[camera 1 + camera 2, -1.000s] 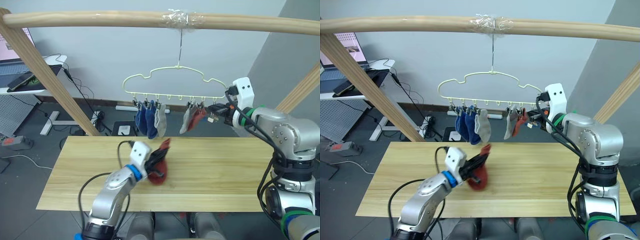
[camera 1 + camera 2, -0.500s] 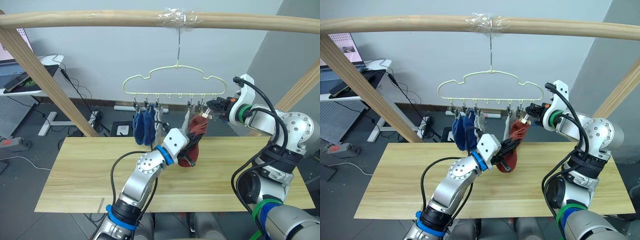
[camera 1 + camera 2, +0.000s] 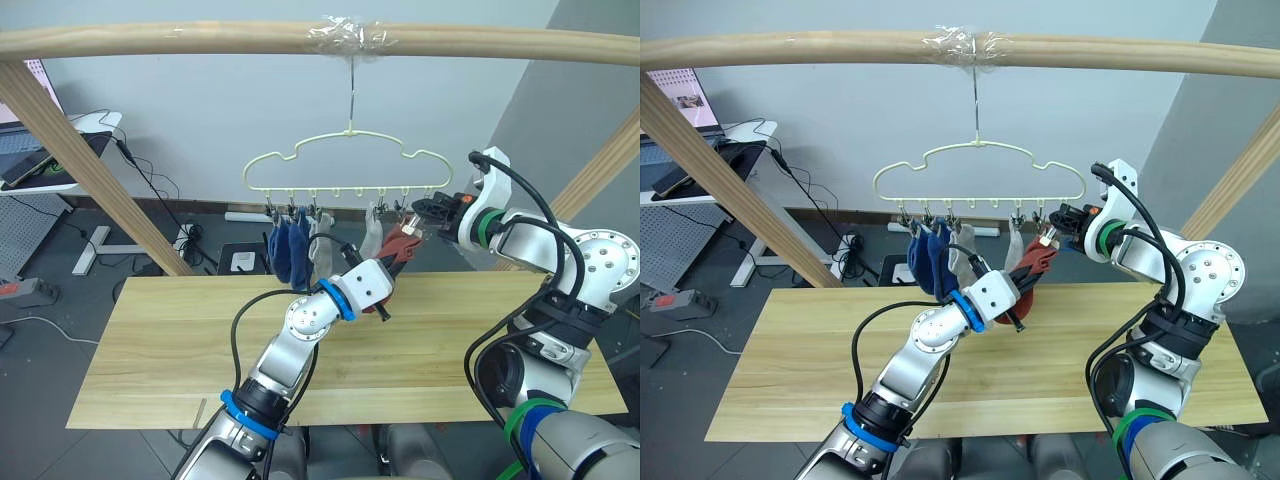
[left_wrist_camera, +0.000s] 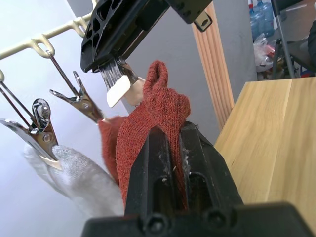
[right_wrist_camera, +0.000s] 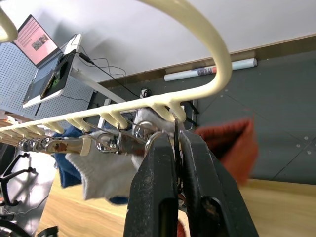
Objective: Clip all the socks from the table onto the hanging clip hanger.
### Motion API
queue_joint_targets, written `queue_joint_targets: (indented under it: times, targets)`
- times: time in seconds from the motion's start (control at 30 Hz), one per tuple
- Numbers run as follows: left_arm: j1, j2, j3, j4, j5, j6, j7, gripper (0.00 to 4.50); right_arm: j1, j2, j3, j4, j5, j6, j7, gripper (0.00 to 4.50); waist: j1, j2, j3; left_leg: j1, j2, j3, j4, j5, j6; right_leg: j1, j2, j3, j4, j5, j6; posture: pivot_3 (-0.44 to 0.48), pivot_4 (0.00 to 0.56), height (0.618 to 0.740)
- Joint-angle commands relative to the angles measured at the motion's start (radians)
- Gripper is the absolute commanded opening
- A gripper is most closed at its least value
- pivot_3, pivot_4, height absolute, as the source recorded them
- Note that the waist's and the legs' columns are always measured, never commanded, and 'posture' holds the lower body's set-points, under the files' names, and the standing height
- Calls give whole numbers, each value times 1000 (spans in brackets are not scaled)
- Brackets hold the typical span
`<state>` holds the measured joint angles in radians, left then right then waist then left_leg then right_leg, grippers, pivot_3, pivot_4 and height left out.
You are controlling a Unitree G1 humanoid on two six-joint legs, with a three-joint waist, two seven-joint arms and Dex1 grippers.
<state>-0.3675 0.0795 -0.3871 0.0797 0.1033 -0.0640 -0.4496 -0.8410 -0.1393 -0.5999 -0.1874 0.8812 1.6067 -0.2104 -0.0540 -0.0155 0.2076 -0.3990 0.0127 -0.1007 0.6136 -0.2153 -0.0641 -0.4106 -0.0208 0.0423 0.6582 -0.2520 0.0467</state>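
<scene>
The clip hanger (image 3: 347,168) hung by its hook from a thick wooden pole (image 3: 200,38), above the far edge of the tabletop (image 3: 180,340). Slanting poles (image 3: 95,165) stood at the left and right of the frame. Clipped along the hanger's row were two blue socks (image 3: 285,250) at the left, one grey sock (image 3: 322,245) beside them, another grey sock (image 3: 371,236) further right, and one rust-red sock (image 3: 1050,252) near the right end.

The left gripper (image 3: 385,275) reached up just under the right end of the row, its jaws closed on the second rust-red sock (image 4: 158,111), whose bunched top stuck out close to a metal clip (image 4: 81,103). The right gripper (image 3: 428,212) was at the hanger's right end, jaws closed on the end clip (image 5: 174,140), the hanger's curve directly above it.

The pale plank tabletop carried no socks. Behind it were a grey wall, a dark floor with cables (image 3: 165,185), and a desk with a laptop (image 3: 40,150) at the far left.
</scene>
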Motion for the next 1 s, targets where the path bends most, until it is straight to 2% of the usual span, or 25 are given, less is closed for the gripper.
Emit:
queue_joint_targets:
  times: [0.03, 0.37, 0.47, 0.63, 0.77, 0.8, 0.93, 1.0]
  targets:
    - [-30, -16, 1, 2, 18, -51, 22, 6, 1, -2, -16, -3, 86, 8, -61, 0, -1, 0, 0, 0, 0, 0, 0, 0, 0, 0, 0, 0, 0, 0, 0, -65, 168, 740]
    - [-57, -23, 8, 32, 21, -78, 31, 6, 24, 4, -7, -4, 221, 8, -174, 0, -2, 0, 0, 0, 0, 0, 0, 0, 0, 0, 0, 0, 0, 0, 0, -63, 166, 740]
    - [-56, -23, 8, 32, 18, -77, 27, 0, 32, 7, -2, -6, 252, 8, -196, 857, -2, 0, 0, 0, 0, 0, 0, 0, 0, 0, 0, 0, 0, 0, 0, -63, 166, 740]
    - [-53, -27, 9, 23, 2, -69, 16, 0, 36, 3, -5, -5, 283, 8, -215, 2738, -3, 0, 0, 0, 0, 0, 0, 0, 0, 0, 0, 0, 0, 0, 0, -56, 172, 740]
    - [-39, -58, 6, -34, -103, 11, -59, 0, 47, -56, -6, -42, 295, -6, -130, 4115, -2, 0, 0, -1, 0, 0, 0, 0, 0, 0, 0, 0, 0, 0, 0, -46, 171, 740]
    - [-30, -72, 12, -48, -144, 53, -75, 264, 63, -78, 4, -80, 310, -30, -87, 4452, 0, 0, 0, -1, 0, 0, 0, 0, 0, 0, 0, 0, 0, 0, 0, -44, 170, 740]
    - [0, -122, 47, -92, -307, 240, -125, 1448, 207, -200, 153, -285, 226, -193, 92, 4500, -2, 0, 0, -2, 0, 0, 0, 0, 1, 0, 0, 0, -2, -1, 2, -52, 164, 740]
    - [2, -125, 72, -90, -344, 298, -130, 2093, 295, -244, 229, -344, 154, -287, 159, 4500, -5, 0, 0, -1, 0, 0, 0, 0, 1, 0, 0, 0, -2, -2, 3, -53, 162, 740]
